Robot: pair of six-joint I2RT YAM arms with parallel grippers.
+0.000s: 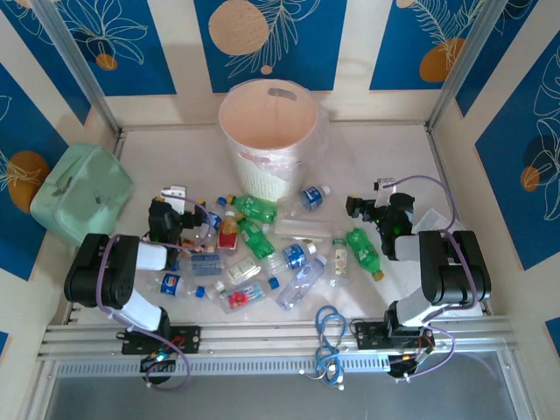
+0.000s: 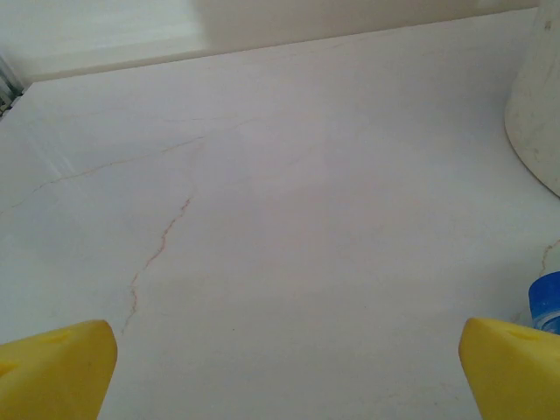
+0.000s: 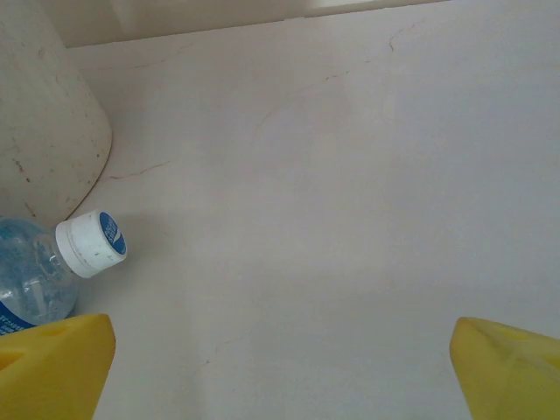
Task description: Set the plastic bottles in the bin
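The cream-white bin stands at the back middle of the table, upright, with a clear liner bag. Several plastic bottles lie scattered in front of it: green ones, clear ones with blue labels, and one with red contents. My left gripper hovers at the pile's left edge. It is open over bare table, with a blue cap by its right finger and the bin beyond. My right gripper sits right of the pile, open and holding nothing. A clear bottle and the bin lie to its left.
A mint-green bag rests against the left wall. A blue cable coil lies at the front rail between the arm bases. Walls close in the table on three sides. Bare tabletop stretches on either side of the bin.
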